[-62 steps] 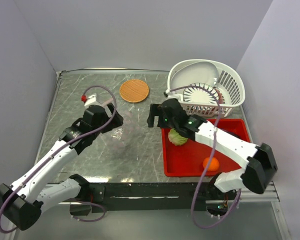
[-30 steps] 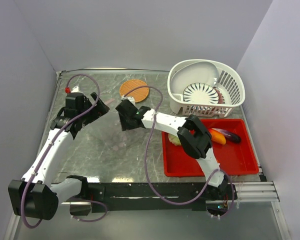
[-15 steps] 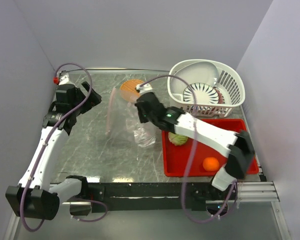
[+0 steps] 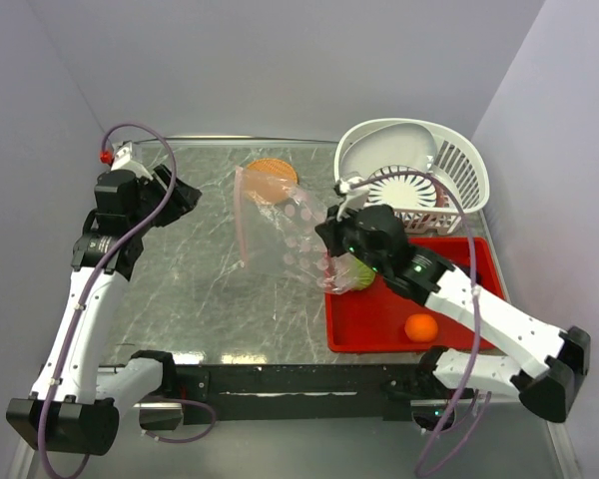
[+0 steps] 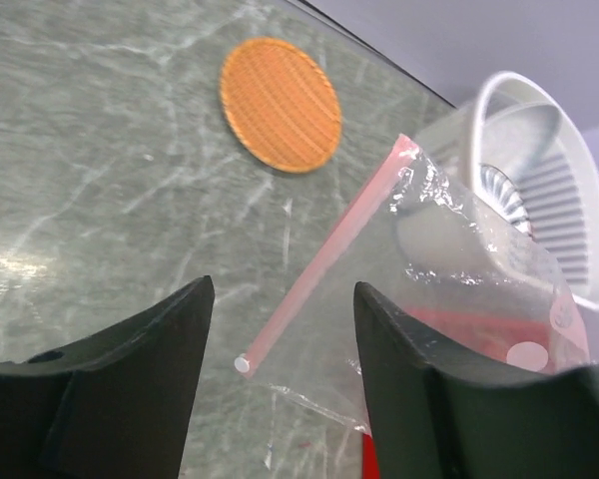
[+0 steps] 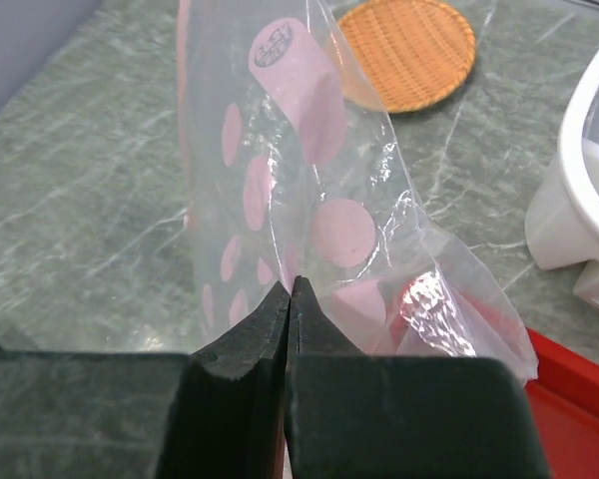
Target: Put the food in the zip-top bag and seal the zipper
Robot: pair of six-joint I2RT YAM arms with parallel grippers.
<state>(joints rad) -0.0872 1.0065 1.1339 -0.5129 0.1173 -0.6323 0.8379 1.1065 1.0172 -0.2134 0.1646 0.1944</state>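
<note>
Against the earlier frame, the right gripper (image 6: 291,287), jaws clamped on the zip-top bag (image 4: 285,235), now sits higher, beside the red tray (image 4: 379,324) at 3 o'clock, and the bag hangs above the counter (image 4: 180,289) centre. On the left gripper (image 5: 283,299), jaws parted, empty. Count: one bag; two food pieces in tray, green ball (image 4: 357,272) and orange ball (image 4: 420,327).

I am working in a robot test cell, a lab bench rather than a kitchen. Plain pale lavender wall panels (image 4: 280,70) box in the grey marbled tabletop (image 4: 180,289) on three sides. Two white-and-black jointed arms, left (image 4: 75,319) and right (image 4: 499,319), are bolted to a black metal rail (image 4: 299,379) at the near edge and trail purple cables (image 4: 130,127). What stands on the bench are props: a white slotted plastic basket (image 4: 469,160), a flat red plastic tray (image 4: 379,324) and a round woven orange-brown disc (image 5: 280,103).
</note>
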